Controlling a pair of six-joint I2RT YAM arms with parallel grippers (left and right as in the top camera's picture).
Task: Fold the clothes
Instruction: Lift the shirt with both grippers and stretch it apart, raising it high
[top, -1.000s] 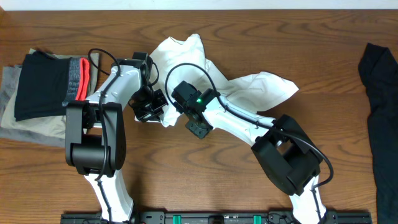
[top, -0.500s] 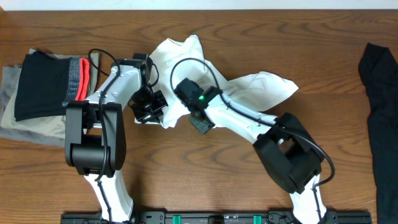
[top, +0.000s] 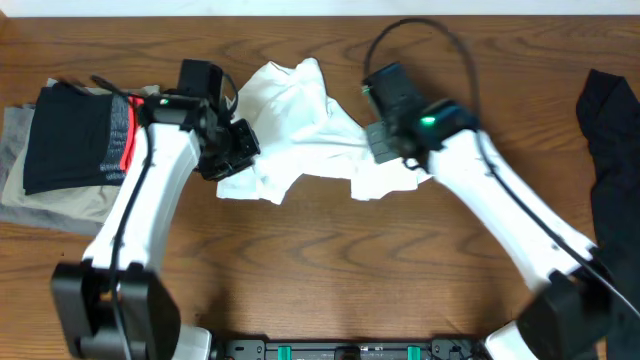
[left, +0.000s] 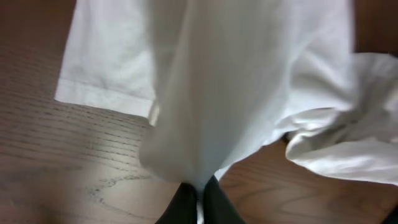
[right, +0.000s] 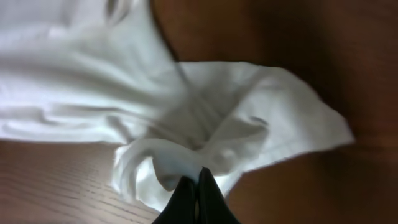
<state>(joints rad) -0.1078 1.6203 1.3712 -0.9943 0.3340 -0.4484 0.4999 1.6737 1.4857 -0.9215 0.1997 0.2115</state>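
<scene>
Both arms have swung apart from their huddle at the shirt's near edge, drawing the white T-shirt (top: 300, 125) out between them across the back middle of the worktop (top: 330, 270). Soft, light and wrinkly, it will likely sag and bunch wherever unsupported, so hems or shoulder seams look the best holds. The left fingers (left: 181, 210) are pinched tight on a gathered fold at its left edge. The right fingers (right: 185, 208) are clamped on bunched cloth at its right.
</scene>
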